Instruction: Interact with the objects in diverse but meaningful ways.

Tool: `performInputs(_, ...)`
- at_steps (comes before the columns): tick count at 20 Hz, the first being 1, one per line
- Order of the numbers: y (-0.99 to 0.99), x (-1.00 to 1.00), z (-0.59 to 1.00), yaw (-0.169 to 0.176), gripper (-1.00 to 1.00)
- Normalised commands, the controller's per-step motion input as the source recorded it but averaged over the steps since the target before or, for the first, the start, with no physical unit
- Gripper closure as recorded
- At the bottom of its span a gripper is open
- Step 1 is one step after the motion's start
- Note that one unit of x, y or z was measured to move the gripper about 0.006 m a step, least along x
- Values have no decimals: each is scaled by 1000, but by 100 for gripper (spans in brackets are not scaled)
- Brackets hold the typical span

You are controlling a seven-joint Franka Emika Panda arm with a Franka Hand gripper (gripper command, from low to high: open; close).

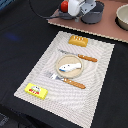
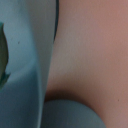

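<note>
The gripper (image 1: 82, 10), top centre, hides its jaws beside the pot (image 1: 93, 14); lift slowly, avoiding the tomato (image 1: 65, 6).

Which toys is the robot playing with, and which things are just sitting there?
Toys for the job: fish, biscuit block, yellow packet, tomato, grey pot.

Just sitting there: placemat, plate, knife, fork, bowl.
</note>
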Motion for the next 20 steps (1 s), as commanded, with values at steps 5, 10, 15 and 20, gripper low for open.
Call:
performInputs(5, 83, 201, -153, -34, 100)
performInputs(10, 238, 304, 13, -33, 100)
performInputs(15, 240, 269, 22, -7, 100)
performInputs(20, 179, 241, 0, -5, 100)
